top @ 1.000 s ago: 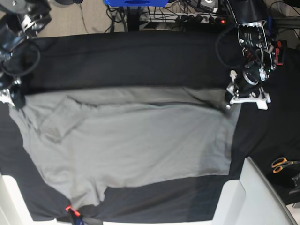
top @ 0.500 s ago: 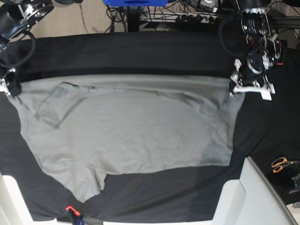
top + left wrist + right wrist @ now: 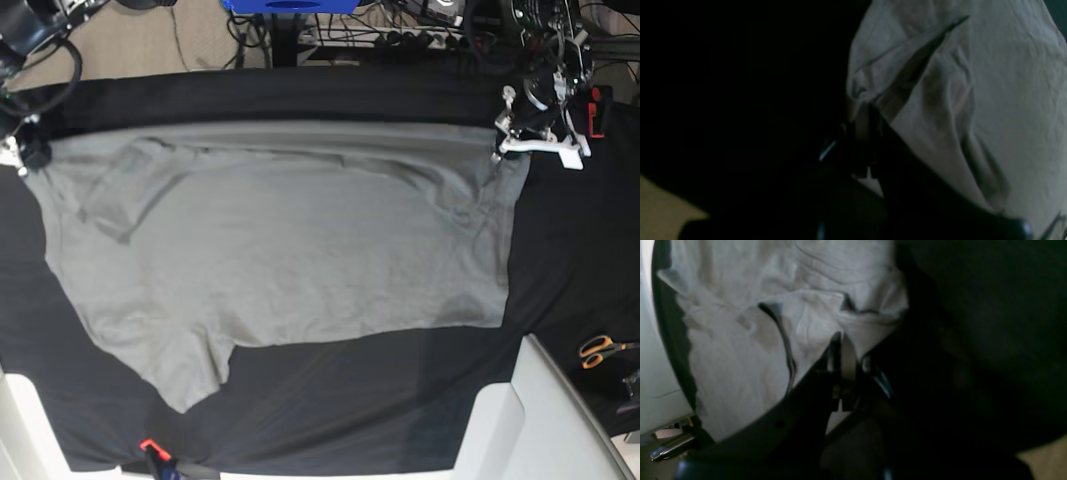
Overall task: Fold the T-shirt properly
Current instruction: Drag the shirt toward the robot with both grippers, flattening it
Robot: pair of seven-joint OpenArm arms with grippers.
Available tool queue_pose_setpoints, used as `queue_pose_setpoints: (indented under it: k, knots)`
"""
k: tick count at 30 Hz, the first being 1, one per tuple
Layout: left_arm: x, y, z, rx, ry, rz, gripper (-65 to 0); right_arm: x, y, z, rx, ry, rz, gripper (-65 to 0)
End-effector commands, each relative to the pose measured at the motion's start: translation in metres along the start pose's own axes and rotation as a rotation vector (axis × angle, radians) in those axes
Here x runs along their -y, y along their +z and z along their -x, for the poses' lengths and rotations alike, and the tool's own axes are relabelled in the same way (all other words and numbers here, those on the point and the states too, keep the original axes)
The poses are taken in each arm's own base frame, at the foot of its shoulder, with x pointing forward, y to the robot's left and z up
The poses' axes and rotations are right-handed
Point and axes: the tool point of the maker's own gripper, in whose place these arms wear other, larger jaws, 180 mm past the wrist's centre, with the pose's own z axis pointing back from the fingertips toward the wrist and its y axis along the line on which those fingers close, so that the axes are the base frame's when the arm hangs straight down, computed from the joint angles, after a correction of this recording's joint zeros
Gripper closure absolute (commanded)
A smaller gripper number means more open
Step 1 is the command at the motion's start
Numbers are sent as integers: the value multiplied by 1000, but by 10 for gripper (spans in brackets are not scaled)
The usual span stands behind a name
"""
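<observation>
T-shirt (image 3: 290, 250) spread flat on black-covered worktop (image 3: 570, 260), far edge stretched between both hands. Left hand (image 3: 497, 152) clamped shut on far corner, cloth pinched between fingers in left wrist view (image 3: 862, 123). Right hand (image 3: 28, 158) likewise shut on opposite far corner (image 3: 840, 350). Light, soft, limp cloth; sags and creases wherever unsupported, clings to worktop when dragged. Best held at corners, hem or shoulder seams, both sides level, tension even. Sleeve (image 3: 185, 370) loose at near edge. Scissors (image 3: 603, 349) well apart.
</observation>
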Motion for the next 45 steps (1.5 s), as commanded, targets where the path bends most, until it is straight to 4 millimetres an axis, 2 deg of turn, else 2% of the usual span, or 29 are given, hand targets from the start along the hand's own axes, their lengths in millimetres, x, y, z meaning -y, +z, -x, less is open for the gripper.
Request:
queue_pose_setpoints:
  k: [1,9,16,23,38,41,45]
  knots:
    - [-10,5,-17,72,-20,-25,0,-4,7,-25,71,16,-7,0]
    - [-33,18,1,46,-33,-67,0,15,12,-7,40,5,33,0]
    - [-36,24,5,39,-45,-72,0,31,19,5,16,7,65,0]
    - [-41,28,11,27,-50,-83,0,33,16,20,-6,-9,65,0]
    - [-44,29,13,21,-45,-88,0,36,17,22,-9,-16,72,-9]
    - [-44,29,17,3,-44,-91,0,36,17,22,-11,-18,72,-65]
    - [-52,29,35,-87,-31,-109,0,35,15,30,-20,-29,67,-257]
